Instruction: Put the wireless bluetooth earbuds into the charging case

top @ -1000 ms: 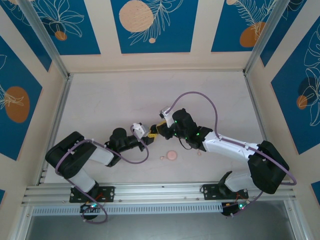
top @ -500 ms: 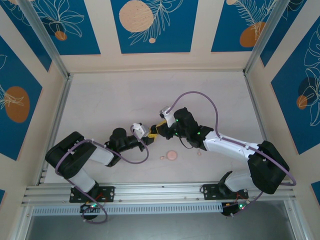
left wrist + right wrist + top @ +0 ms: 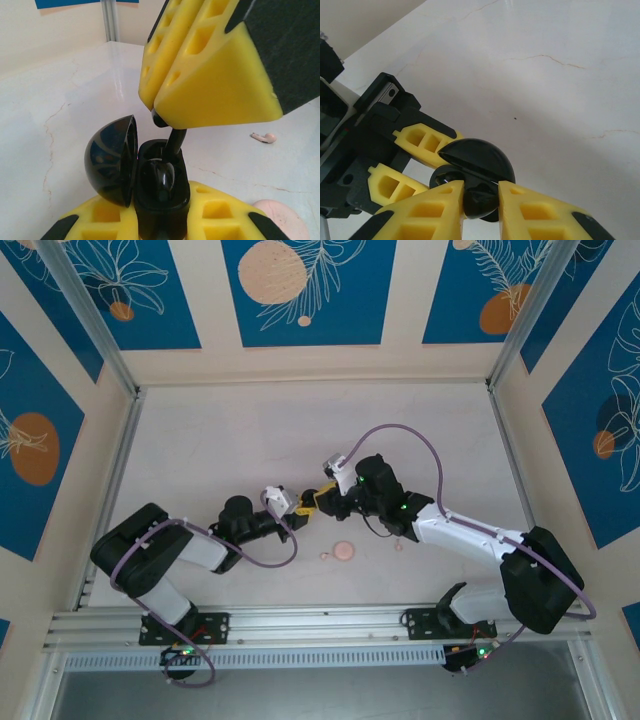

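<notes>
the left end effector point(image 3: 161, 222) clamps the base of a glossy black clamshell charging case point(image 3: 162, 192), its domed lid point(image 3: 112, 160) swung open to one side. the right end effector point(image 3: 480, 194), closed on a small black stemmed earbud point(image 3: 173, 142), holds it stem-down at the mouth of the case's open well. on the white marble-look tabletop point(image 3: 250, 440), a pale pink earbud point(image 3: 263, 137) lies apart from the case, near a round pale pink disc point(image 3: 343, 551).

Your top camera looks down from behind the arms; both wrist cameras, close-up, share the black case point(image 3: 161, 192) from opposite sides.
</notes>
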